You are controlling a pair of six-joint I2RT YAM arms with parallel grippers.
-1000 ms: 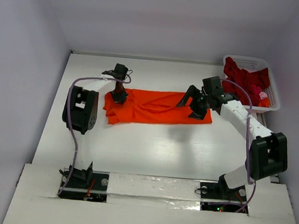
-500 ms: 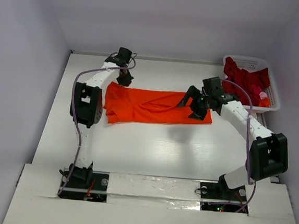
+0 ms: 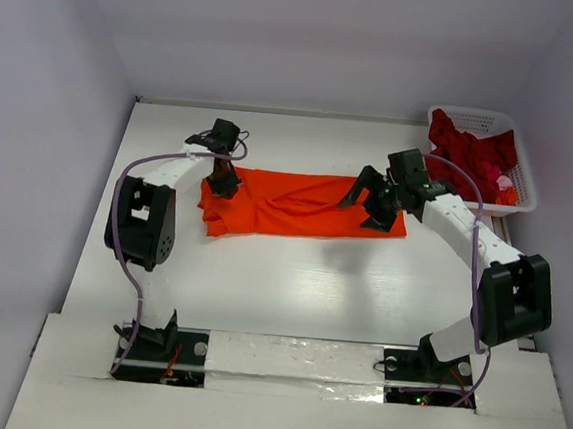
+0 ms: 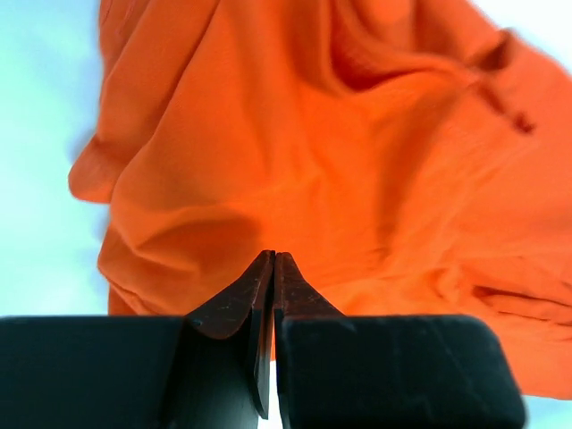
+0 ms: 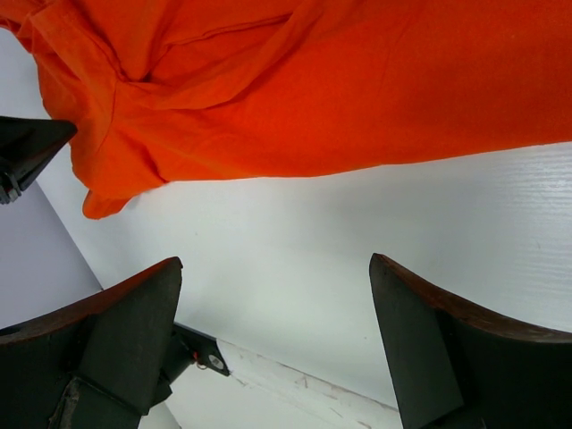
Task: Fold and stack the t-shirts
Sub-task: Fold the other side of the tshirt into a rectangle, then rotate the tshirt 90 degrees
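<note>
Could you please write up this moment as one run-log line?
orange t-shirt: spread on table | left claw: shut, at its left end | right claw: open, above its right end | dark red t-shirts: in basket

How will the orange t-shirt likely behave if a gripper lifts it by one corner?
Probably floppy: the orange t-shirt lies in soft wrinkles and folds, so it would likely drape rather than hold its shape. It looks thin and light, so a push may bunch it instead of sliding it whole across the smooth white table.
</note>
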